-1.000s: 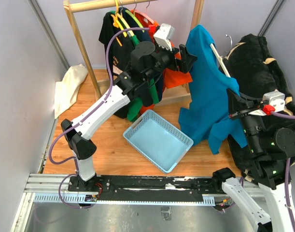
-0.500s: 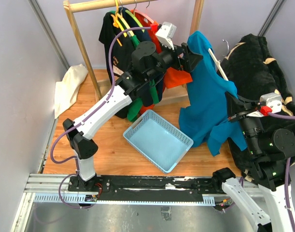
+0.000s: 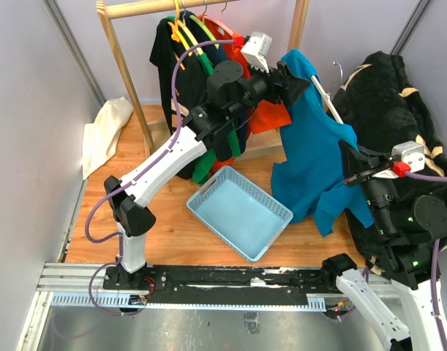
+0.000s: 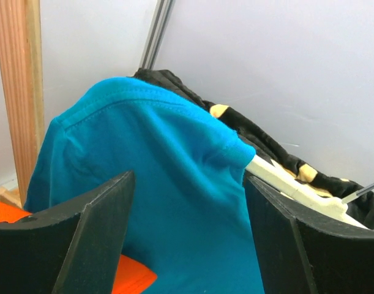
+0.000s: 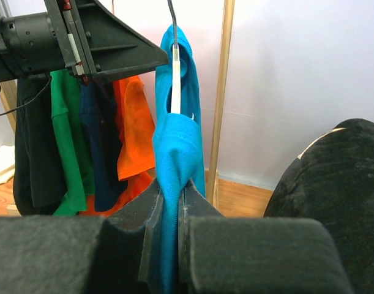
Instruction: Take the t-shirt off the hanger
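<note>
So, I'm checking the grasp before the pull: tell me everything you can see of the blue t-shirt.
The t-shirt is teal, a soft knit with stitched seams, draped over a tilted white hanger with its body hanging down. The right pincer is shut on a fold of it; the left pincer stands open astride its upper shoulder, not gripping.

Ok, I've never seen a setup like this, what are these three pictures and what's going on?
These are two robot arms on a metal rail in front of a wooden table. One picture looks down from above; the other two come from a camera on each wrist. The left hand stands open around the shoulder of a teal t-shirt on a cream hanger. The right hand is shut, pinching a fold of that shirt. A light blue plastic basket lies on the table, near a wooden rack of hung clothes.
</note>
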Controlling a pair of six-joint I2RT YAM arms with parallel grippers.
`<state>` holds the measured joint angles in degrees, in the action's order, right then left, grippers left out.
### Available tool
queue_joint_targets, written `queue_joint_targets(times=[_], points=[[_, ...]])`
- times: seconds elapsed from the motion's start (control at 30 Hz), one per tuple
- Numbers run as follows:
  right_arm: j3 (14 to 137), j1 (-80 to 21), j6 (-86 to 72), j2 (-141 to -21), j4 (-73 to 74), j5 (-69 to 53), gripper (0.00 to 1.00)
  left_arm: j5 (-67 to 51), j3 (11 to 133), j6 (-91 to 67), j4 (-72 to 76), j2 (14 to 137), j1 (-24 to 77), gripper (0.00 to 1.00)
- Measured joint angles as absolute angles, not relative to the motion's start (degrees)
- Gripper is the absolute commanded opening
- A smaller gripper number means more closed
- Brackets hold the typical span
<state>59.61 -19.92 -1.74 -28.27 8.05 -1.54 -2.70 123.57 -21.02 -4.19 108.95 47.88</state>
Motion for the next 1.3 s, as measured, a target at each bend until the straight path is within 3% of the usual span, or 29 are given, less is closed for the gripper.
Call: queue_joint_targets(times=[0.17,0.33,0.77,1.1,1.2,1.3], points=[[59.5,-19.9,-1.8,-28.2,8.1,-1.9,0.01,-3.6,124.0,-22.0,-3.5,109.3,48.0,0.26],[59.5,-19.9,-1.8,-28.0,8.1,-2.0,0.01,-4.6,125.6,-22.0,-3.6,110.5,48.3,0.01],[57.8,-19.9,-2.0,-28.4,6.5,-1.2,0.01,-8.3,125.2,-19.0,-4.1,110.5,49.9,0.01],[56.0,-19.9,-2.5,-28.4,5.4,0.2,0.01,-8.3,116.5,-14.6,-5.8,104.8,53.6,0.00],[55.7,-19.9,-2.5,-28.4,5.3,0.3,0.01,-8.7,115.8,-13.8,-6.2,104.3,54.1,0.08],[55.5,-19.9,-2.5,-28.5,5.0,0.4,0.01,-9.0,115.6,-13.1,-6.8,104.3,54.5,0.01]])
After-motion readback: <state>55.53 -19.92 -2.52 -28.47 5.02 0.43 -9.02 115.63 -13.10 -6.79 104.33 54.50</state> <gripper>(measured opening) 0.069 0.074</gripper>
